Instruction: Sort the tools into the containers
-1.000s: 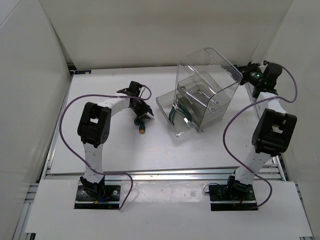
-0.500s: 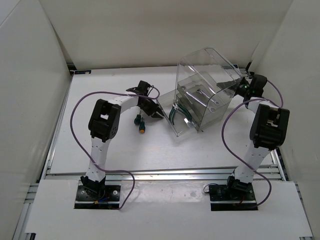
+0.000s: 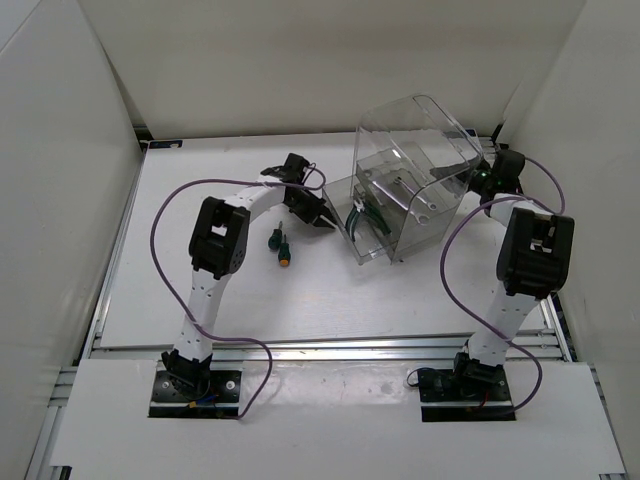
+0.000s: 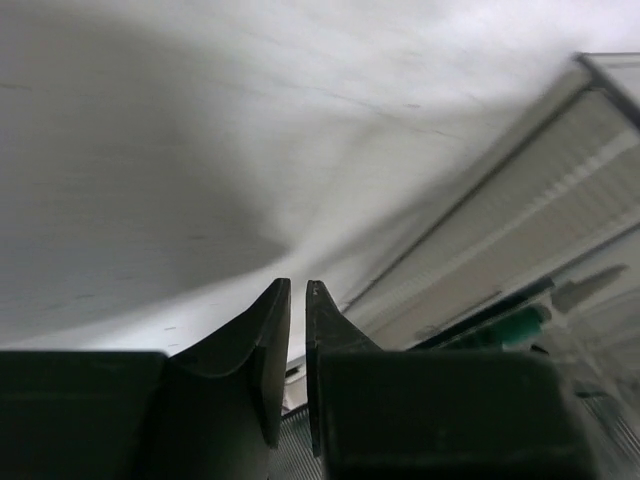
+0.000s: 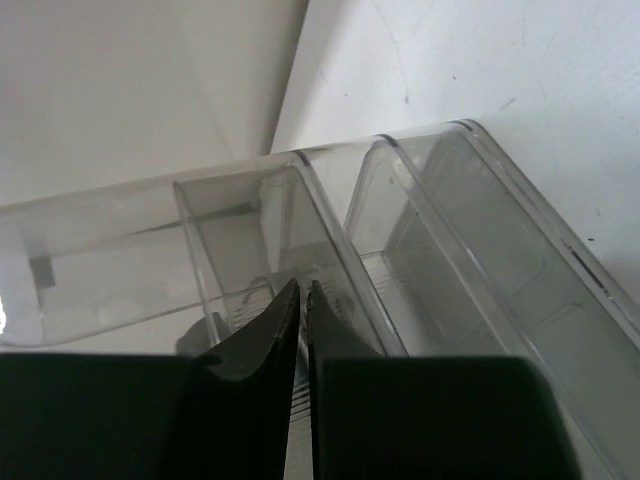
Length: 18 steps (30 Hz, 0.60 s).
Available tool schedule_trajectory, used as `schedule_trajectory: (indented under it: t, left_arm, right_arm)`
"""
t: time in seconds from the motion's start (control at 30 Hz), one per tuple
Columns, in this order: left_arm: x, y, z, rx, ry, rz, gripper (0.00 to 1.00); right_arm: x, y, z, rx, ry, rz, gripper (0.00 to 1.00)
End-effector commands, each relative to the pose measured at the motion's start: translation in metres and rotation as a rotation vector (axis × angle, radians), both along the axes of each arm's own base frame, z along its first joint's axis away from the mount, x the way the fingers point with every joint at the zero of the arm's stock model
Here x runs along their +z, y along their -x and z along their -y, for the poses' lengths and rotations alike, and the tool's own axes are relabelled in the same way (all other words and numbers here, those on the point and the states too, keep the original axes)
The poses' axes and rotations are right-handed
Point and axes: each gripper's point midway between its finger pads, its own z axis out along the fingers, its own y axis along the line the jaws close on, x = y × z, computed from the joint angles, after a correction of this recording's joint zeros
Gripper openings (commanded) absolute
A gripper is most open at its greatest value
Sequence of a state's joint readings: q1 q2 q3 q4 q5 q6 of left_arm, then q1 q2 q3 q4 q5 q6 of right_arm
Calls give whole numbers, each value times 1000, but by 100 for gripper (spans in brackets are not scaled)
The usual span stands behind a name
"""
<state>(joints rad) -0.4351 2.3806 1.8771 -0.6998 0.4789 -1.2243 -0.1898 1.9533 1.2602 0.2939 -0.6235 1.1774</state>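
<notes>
Two arms of the same build. Left arm (image 3: 220, 238): white tubular links with small dark dots along their edges; boxy black joint housing with a pale cut-out on top; black wrist; black base plate (image 3: 195, 388) with small coloured wires on it; purple cable (image 3: 152, 228) in wide loops from base to wrist. Right arm (image 3: 535, 255): matching white links and black housing; its own looping purple lead (image 3: 443, 262); black foot plate (image 3: 465, 387); green light (image 3: 486, 177) glowing on the dark wrist. Left gripper (image 4: 297, 290) and right gripper (image 5: 301, 290): matte black fingers (image 4: 262, 345); broad blocks narrowing to thin pointed tips.
</notes>
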Motion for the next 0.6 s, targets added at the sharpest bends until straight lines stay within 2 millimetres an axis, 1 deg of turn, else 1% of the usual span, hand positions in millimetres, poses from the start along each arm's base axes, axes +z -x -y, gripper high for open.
schedule_trajectory:
  t: [0.0,0.17,0.23,0.27,0.33,0.37,0.43,0.47,0.53,0.57]
  left_arm:
    - [57,-10,41,-34,135,97,23]
    - [79,-16,52,-23,168,135,23]
    - [81,-14,57,-27,183,133,23]
    - [79,-14,59,-29,188,129,23]
    - [80,-12,65,-37,193,125,22]
    - [80,-9,68,-42,193,117,22]
    - [81,-3,75,-46,191,114,22]
    - [80,0,77,-46,187,106,22]
    - [83,10,84,-49,191,91,21]
    - [85,15,84,-48,191,89,21]
  right_arm:
    - [-14,33,-57,193,-14,-70,9]
    - [-24,45,-72,233,21,-111,9]
    - [-30,51,-77,251,28,-132,9]
    - [-32,55,-85,269,25,-143,9]
    - [-33,60,-93,286,29,-150,9]
    - [-36,64,-99,297,34,-161,9]
    - [-38,67,-100,294,29,-183,8]
    - [-40,74,-115,314,40,-199,8]
    - [-43,78,-120,306,23,-218,8]
    - [-42,77,-120,299,18,-203,8]
